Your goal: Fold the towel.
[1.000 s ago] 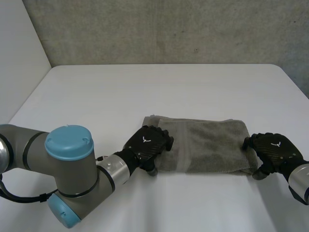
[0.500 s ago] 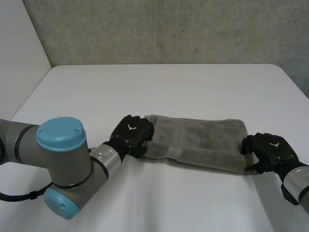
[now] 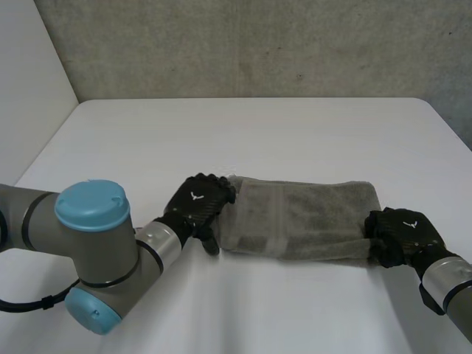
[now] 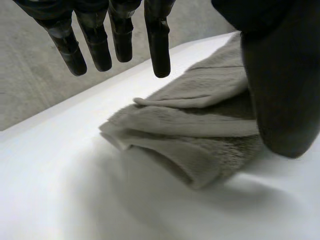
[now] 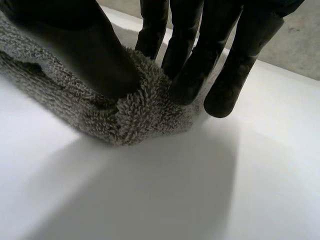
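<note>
Grey terry-cloth towel, a folded strip, lies near-centre on the white table. It looks soft, limp and light (will sag), so take it by the ends. Right hand pinches right end btwn thumb & fingers; left hand at left end, fingers straight, gripping nothing.

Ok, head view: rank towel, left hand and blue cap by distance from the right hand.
1. Towel: pinched in the right hand, at its right end.
2. Left hand: at the towel's other end.
3. Blue cap: farthest, on the left arm.
</note>
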Action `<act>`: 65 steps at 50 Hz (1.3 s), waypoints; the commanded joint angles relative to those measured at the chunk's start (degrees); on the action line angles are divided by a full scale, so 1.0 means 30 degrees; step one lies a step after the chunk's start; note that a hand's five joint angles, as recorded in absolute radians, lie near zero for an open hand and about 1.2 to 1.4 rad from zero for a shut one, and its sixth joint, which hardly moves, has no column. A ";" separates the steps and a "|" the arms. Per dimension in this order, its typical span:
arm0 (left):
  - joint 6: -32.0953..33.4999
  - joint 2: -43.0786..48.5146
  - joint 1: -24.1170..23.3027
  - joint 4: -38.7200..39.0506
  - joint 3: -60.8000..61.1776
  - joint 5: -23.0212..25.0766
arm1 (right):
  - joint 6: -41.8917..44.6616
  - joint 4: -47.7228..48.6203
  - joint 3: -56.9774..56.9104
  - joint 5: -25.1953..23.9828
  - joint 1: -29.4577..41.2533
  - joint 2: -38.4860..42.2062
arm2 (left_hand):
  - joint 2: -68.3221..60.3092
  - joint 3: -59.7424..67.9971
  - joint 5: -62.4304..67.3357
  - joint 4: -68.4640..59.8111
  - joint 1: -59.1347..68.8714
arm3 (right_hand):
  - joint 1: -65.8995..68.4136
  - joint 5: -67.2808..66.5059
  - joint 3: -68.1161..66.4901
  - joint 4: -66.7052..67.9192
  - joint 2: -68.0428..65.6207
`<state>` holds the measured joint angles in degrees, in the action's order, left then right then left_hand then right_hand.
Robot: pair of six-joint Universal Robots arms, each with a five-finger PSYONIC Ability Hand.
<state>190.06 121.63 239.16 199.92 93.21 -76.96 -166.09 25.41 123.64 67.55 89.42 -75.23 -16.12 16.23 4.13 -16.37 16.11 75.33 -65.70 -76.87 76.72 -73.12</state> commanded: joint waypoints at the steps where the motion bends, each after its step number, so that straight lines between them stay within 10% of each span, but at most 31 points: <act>1: -0.0305 -0.1164 0.1252 0.0126 0.0042 -0.0039 | 0.0197 -0.0061 -0.0167 0.0598 -0.0101 0.0176 | 0.1295 -0.1332 -0.0632 0.1377 -0.1292 | 0.1556 -0.1435 -0.1043 0.1094 -0.2295; 3: -0.0364 -0.1402 0.1460 0.0155 0.0014 -0.0039 | 0.0575 -0.0295 -0.0226 0.0627 -0.0130 0.0643 | 0.1295 -0.1332 -0.0632 0.1377 -0.1292 | -0.7097 0.7219 0.7610 -0.7560 0.6359; 10: -0.1387 -0.1490 0.1811 0.0185 0.0014 -0.0039 | 0.2274 -0.0325 0.0096 0.0715 -0.0101 0.0556 | 0.1240 -0.1276 -0.0577 0.1322 -0.1237 | -0.9692 0.9813 1.0205 -1.0154 0.8953; 17: -0.1594 -0.1373 0.1870 0.0185 0.0043 -0.0010 | 0.2307 -0.0208 0.0155 0.0657 0.0104 0.0556 | 0.1295 -0.1332 -0.0632 0.1377 -0.1292 | -0.8517 0.8638 0.9030 -0.8979 0.7778; 23: -0.1594 -0.1402 0.1870 0.0185 -0.0015 -0.0010 | 0.2306 -0.0237 -0.0020 0.0686 -0.0071 0.0644 | 0.1295 -0.1332 -0.0632 0.1377 -0.1292 | 0.1534 -0.1413 -0.1021 0.1071 -0.2272; 33: -0.1711 -0.1753 0.1871 0.0185 -0.0366 -0.0068 | 0.3273 -0.1702 -0.1837 0.0891 -0.0218 0.0000 | 0.1351 -0.1387 -0.0688 0.1433 -0.1348 | 0.1556 -0.1435 -0.1043 0.1094 -0.2295; 46: -0.5491 -0.3013 0.2837 0.0185 -0.0953 -0.0918 | 0.3009 -0.6884 -1.1610 0.4313 1.2070 0.2511 | 0.1688 -0.1724 -0.1025 0.1770 -0.1685 | 0.1556 -0.1435 -0.1043 0.1094 -0.2295; 56: -0.6633 -0.3248 0.3716 0.0185 -0.1188 -0.1035 | 0.3039 -0.9228 -1.7007 0.5315 1.7093 0.7640 | 0.1632 -0.1669 -0.0969 0.1714 -0.1629 | 0.1556 -0.1435 -0.1043 0.1094 -0.2295; 62: -0.6633 -0.3043 0.3716 0.0185 -0.1158 -0.1006 | 0.2981 -0.9875 -1.7891 0.6453 1.7390 0.8760 | 0.1632 -0.1668 -0.0968 0.1714 -0.1628 | -1.9985 2.0106 2.0497 -2.0447 1.9246; 65: -0.6633 -0.2984 0.3687 0.0185 -0.1158 -0.1006 | 0.2864 -0.9905 -1.7747 0.7245 1.7243 0.8410 | 0.1688 -0.1724 -0.1025 0.1770 -0.1685 | -2.1777 2.1899 2.2290 -2.2240 2.1039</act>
<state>169.96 112.20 250.43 200.48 89.67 -80.08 -157.09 -3.67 70.35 85.41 142.06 -49.64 -15.09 15.37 3.79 -15.24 15.32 24.06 -12.30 -24.99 24.37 -23.26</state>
